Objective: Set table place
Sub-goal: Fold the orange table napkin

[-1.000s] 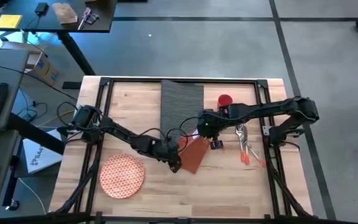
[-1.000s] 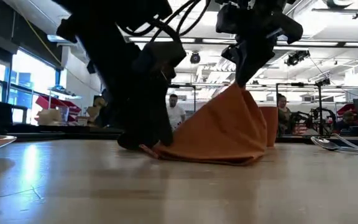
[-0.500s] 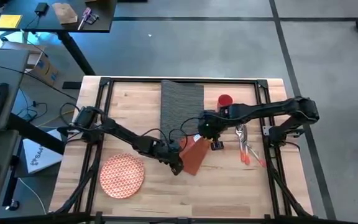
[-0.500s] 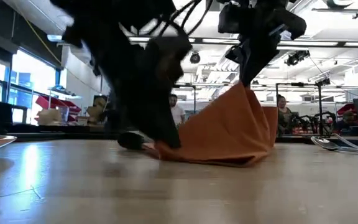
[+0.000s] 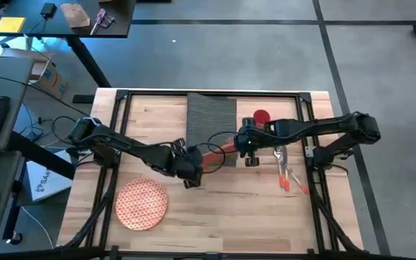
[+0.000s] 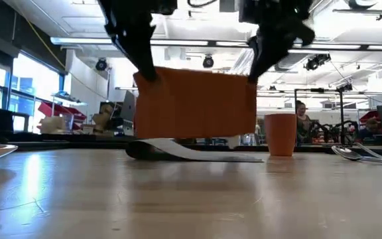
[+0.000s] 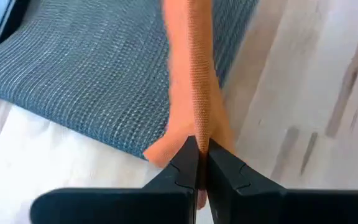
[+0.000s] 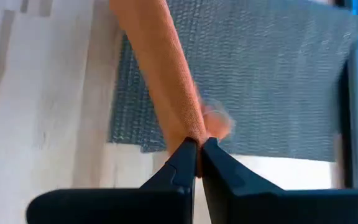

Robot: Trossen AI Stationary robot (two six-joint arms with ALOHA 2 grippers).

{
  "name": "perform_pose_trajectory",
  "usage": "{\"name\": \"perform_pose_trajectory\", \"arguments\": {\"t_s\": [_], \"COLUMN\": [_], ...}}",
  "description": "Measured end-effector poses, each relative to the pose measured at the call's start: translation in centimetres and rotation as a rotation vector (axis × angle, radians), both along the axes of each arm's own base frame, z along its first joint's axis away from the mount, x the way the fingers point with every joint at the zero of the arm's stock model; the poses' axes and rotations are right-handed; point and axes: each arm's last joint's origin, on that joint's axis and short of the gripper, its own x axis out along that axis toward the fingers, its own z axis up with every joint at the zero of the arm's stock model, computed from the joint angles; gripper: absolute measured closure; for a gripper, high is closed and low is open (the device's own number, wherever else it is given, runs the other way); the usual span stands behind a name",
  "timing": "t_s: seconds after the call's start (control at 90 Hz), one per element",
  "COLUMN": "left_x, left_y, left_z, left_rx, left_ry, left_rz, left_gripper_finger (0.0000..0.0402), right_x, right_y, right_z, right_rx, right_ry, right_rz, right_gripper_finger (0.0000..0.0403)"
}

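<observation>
Napkin above placemat, beside cup

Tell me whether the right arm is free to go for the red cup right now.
Probably not: the right gripper is shut on the napkin, stretched between it and the left gripper. The cup itself stands unobstructed nearby.

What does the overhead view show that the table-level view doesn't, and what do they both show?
Only the high view shows the plate whole and patterned, the cutlery with its orange handles, and both arms' full reach. Only the low view shows the napkin hanging as a flat sheet clear of the table, plus the room behind. Both show the left gripper and right gripper pinching the napkin's ends, the placemat and the cup.
</observation>
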Motion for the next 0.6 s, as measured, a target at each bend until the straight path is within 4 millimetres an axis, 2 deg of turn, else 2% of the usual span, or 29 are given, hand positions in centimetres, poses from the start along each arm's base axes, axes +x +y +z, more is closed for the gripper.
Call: {"name": "perform_pose_trajectory", "arguments": {"t_s": [0.089, 0.2, 0.322, 0.467, 0.6], "left_x": [1.0, 2.4, 3.0, 2.6, 2.2], "left_y": [-2.6, -6.4, -9.5, -11.2, -11.4], "left_z": [-2.6, -5.7, -7.5, -6.8, -3.9], "left_rx": [-0.052, -0.243, -0.415, -0.491, -0.553], "left_ry": [0.021, -0.009, -0.048, -0.024, 0.007], "left_rz": [-0.100, -0.241, -0.310, -0.317, -0.329], "left_gripper_finger": [0.0401, 0.0399, 0.0385, 0.0359, 0.0341], "right_x": [-0.9, -2.4, -3.8, -4.9, -5.0], "right_y": [1.4, 3.7, 5.7, 7.0, 7.5], "right_z": [-3.3, -7.2, -9.4, -10.1, -8.8], "right_rx": [0.117, 0.331, 0.462, 0.493, 0.552], "right_ry": [-0.004, 0.008, 0.014, 0.040, 0.070], "right_rz": [0.024, 0.068, 0.080, 0.101, 0.137], "right_gripper_finger": [0.0403, 0.0403, 0.0397, 0.0351, 0.0284]}}
